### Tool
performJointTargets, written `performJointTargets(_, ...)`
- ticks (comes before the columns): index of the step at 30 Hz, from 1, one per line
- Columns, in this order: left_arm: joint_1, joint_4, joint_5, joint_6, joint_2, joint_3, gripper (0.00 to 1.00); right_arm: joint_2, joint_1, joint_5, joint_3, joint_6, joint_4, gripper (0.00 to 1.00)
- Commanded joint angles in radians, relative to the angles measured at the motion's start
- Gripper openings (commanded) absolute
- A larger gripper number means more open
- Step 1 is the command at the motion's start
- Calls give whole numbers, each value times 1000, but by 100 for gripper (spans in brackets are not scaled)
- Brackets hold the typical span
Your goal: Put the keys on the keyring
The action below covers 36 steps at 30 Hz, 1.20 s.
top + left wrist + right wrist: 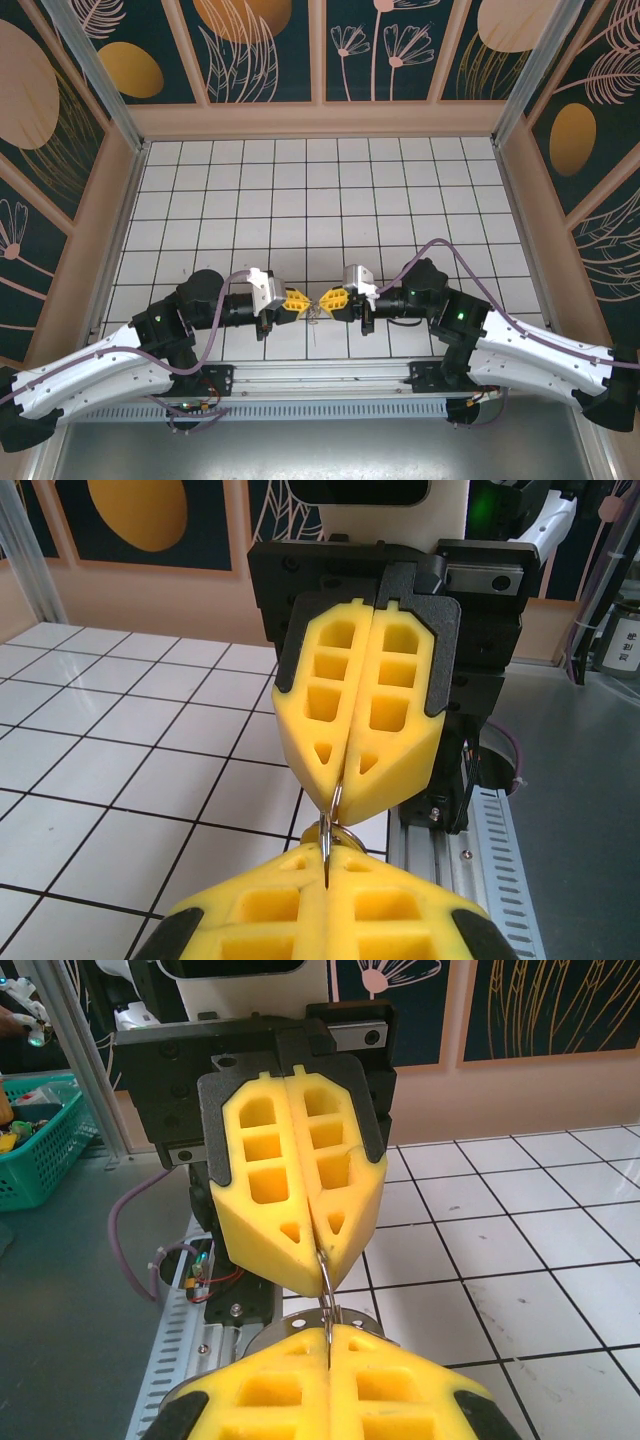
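Keyring: thin wire loop, mid-table by near edge, lifted off tiled table. L gripper clenched on its left side; R gripper clenched on right. Step, we judge: threading a key; nxt move needs loop pried w/o slip. Keys: tiny, indistinct, under tips. Teal basket, beyond near edge: misc small items.

Tiled tabletop boxed in by painted walls
White tabletop gridded with dark lines; behind it and on both sides stand dark teal wall panels with gold ovals and pale leaf drawings, framed in peach wood; silver posts at its far corners.
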<state>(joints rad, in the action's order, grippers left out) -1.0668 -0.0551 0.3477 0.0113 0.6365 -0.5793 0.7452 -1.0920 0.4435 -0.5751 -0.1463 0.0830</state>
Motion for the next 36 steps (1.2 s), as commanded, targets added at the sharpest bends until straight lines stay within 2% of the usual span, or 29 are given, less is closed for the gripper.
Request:
performJointTargets(1, 2, 46, 7, 12, -12, -2, 0, -16, 7, -7, 0, 15, 21, 0)
performJointTargets(36, 2, 44, 4, 14, -11, -4, 0, -22, 6, -27, -12, 13, 2, 0)
